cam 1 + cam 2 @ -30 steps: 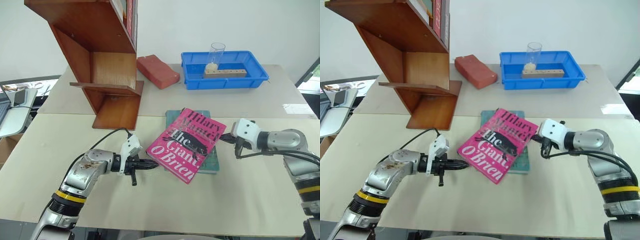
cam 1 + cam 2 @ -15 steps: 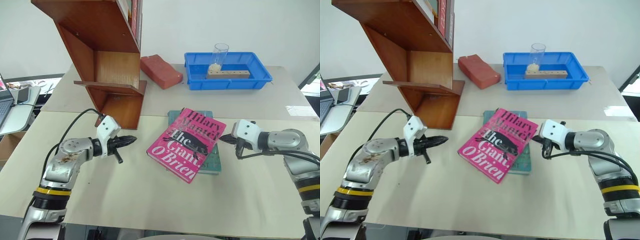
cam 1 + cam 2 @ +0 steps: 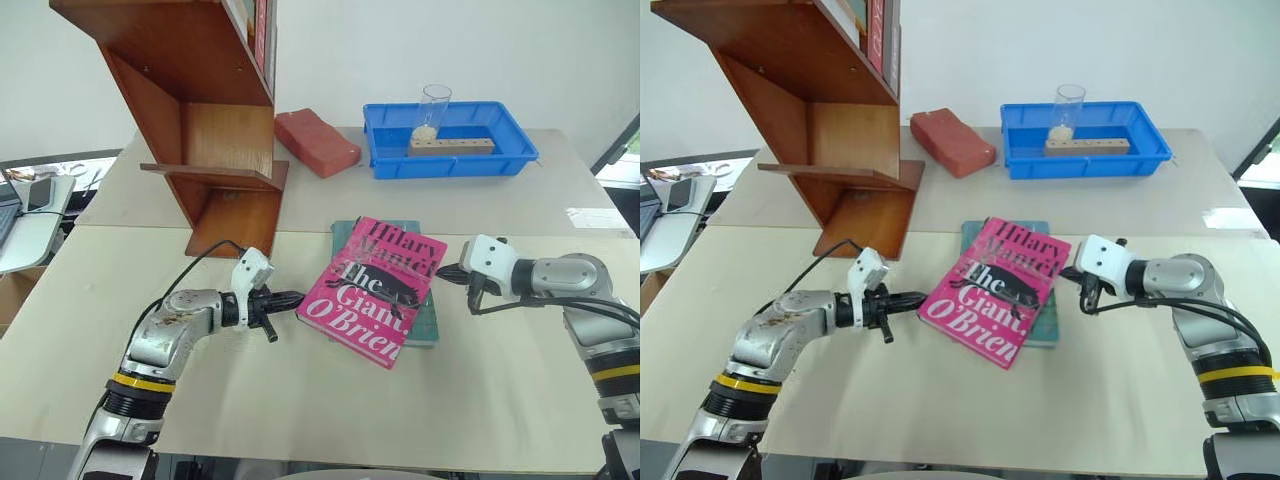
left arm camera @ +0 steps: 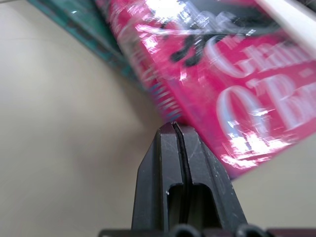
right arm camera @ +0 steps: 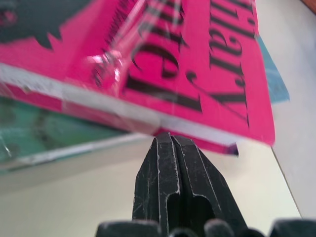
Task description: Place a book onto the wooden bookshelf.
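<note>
The pink paperback [image 3: 380, 289] lies diagonally between your closed left gripper [image 3: 290, 297] and closed right gripper [image 3: 445, 270], both touching its opposite edges.

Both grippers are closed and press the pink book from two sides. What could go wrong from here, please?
1. The book is glossy and is pinched only between the shut tips of the left gripper and right gripper; it may slip or rotate when lifted.
2. It lies on the teal book, which could be dragged along.
3. The wooden bookshelf is close behind and to the left of the book and already holds books, so the carry may bump it.
</note>
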Motion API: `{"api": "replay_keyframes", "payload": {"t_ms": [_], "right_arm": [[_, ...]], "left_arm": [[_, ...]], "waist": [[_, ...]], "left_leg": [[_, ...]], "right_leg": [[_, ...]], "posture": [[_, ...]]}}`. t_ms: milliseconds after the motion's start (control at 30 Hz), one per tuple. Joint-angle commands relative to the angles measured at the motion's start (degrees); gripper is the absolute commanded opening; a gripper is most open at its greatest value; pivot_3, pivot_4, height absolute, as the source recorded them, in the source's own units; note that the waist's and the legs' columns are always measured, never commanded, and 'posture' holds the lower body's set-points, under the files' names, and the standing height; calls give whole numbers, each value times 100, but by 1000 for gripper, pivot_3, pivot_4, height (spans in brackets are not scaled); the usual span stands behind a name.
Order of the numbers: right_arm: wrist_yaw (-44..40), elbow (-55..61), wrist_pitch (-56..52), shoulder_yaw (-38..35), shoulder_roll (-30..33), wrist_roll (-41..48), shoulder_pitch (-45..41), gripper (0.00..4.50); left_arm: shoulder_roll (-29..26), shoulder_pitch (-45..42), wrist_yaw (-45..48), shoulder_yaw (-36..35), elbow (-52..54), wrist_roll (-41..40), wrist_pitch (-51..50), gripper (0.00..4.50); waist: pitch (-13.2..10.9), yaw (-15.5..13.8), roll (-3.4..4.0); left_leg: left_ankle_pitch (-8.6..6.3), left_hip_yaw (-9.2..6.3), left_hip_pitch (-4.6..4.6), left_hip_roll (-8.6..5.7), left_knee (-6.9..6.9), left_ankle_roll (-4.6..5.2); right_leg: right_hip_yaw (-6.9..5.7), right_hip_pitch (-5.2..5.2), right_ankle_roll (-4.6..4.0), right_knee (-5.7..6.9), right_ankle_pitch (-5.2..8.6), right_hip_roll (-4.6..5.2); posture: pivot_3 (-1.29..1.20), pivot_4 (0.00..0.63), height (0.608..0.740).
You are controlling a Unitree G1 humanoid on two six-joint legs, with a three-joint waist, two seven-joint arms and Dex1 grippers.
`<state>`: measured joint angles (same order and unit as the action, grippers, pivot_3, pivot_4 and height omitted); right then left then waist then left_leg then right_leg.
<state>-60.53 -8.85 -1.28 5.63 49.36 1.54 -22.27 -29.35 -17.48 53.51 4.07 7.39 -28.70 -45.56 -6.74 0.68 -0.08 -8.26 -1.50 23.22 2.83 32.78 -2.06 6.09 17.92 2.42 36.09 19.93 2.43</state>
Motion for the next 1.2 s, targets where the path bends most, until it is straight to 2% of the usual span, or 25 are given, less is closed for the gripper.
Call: {"api": "replay_keyframes", "payload": {"t_ms": [33, 100, 200, 300, 333, 367, 533, 633, 733, 767, 900, 1133, 1200], "right_arm": [[-193, 226, -65, -428, 341, 274, -75, 2], [-297, 280, -130, -532, 470, 396, -45, 0], [-455, 470, -252, -674, 615, 585, 43, 933], [-462, 614, -377, -709, 635, 632, 70, 1917], [-450, 643, -409, -694, 623, 618, 65, 2321], [-438, 668, -421, -654, 627, 569, 64, 2680], [-276, 539, -81, -407, 681, 58, 34, 4464], [-268, 555, -160, -314, 674, -90, 31, 4464], [-360, 872, -553, -391, 626, 136, 130, 4464], [-416, 971, -690, -411, 640, 229, 166, 3880], [-542, 1316, -1255, -470, 731, 444, 336, 2561], [-182, 1104, -1195, -170, 431, 96, 91, 127], [-162, 1088, -1208, -75, 261, 100, -52, 32]], "left_arm": [[-276, -149, 8, -465, 1, -420, -559, 257], [-458, -245, 87, -593, -191, -576, -838, 891], [-477, -614, 92, -862, -576, -1132, -1786, 2289], [-203, -1056, -104, -1185, -1135, -1607, -2721, 3596], [-93, -1191, -168, -1254, -1306, -1728, -2992, 4155], [11, -1295, -239, -1257, -1432, -1786, -3199, 4500], [420, -1641, -680, -1150, -2078, -1577, -3535, 4500], [710, -1944, -843, -1295, -2716, -1527, -3457, 4500], [831, -2168, -897, -1212, -3128, -1434, -3463, 4500], [865, -2210, -893, -1253, -3221, -1444, -3466, 4500], [964, -2289, -842, -1318, -3379, -1518, -3598, 4500], [1110, -2301, -813, -1154, -3620, -1333, -3318, 4500], [1139, -2296, -791, -1139, -3640, -1316, -3305, 4500]], "waist": [[-2, 5, 0], [-3, 10, -1], [-3, 9, -2], [-4, 6, -3], [-4, 7, -3], [-4, 9, -3], [-4, 16, -4], [-5, 15, -5], [-5, 2, -6], [-5, 7, -6], [-6, 9, -6], [-7, 12, -9], [-7, 13, -9]], "left_leg": [[0, 0, 0, 0, 0, 0], [0, -1, -1, 0, -1, 0], [0, -3, -5, 0, -3, 0], [0, -5, -6, 0, -2, 0], [0, -5, -3, -1, -1, 0], [0, -6, -2, -1, 0, 0], [0, -6, -2, -1, -1, 0], [1, -6, -2, -1, -2, 0], [1, -6, 0, -4, 0, -1], [1, -5, 2, -5, 0, -2], [1, -7, 2, -5, -3, -2], [3, -7, -1, -5, -1, -5], [3, -7, -1, -5, -2, -5]], "right_leg": [[0, 1, 0, 0, 0, 0], [-1, 2, 0, 1, 0, 0], [-2, -1, 0, 0, 0, -1], [-5, -3, 2, -2, 1, 0], [-5, 1, 2, -2, 1, 0], [-6, -1, 3, 0, 1, 0], [-5, 1, 2, 0, 1, -1], [-5, 3, 2, 1, 1, -2], [-5, 2, 2, -1, 1, -1], [-5, 2, 2, -1, 1, 0], [-5, 4, 2, 2, 1, -1], [-5, 1, 3, 1, 1, 0], [-5, 2, 2, 2, 1, 0]], "posture": [[0, 150, 740], [0, 150, 740], [0, 150, 740], [0, 150, 740], [0, 150, 740], [0, 150, 740], [0, 150, 740], [0, 150, 740], [0, 150, 740], [0, 150, 740], [0, 150, 740], [0, 150, 740], [0, 150, 740]]}}
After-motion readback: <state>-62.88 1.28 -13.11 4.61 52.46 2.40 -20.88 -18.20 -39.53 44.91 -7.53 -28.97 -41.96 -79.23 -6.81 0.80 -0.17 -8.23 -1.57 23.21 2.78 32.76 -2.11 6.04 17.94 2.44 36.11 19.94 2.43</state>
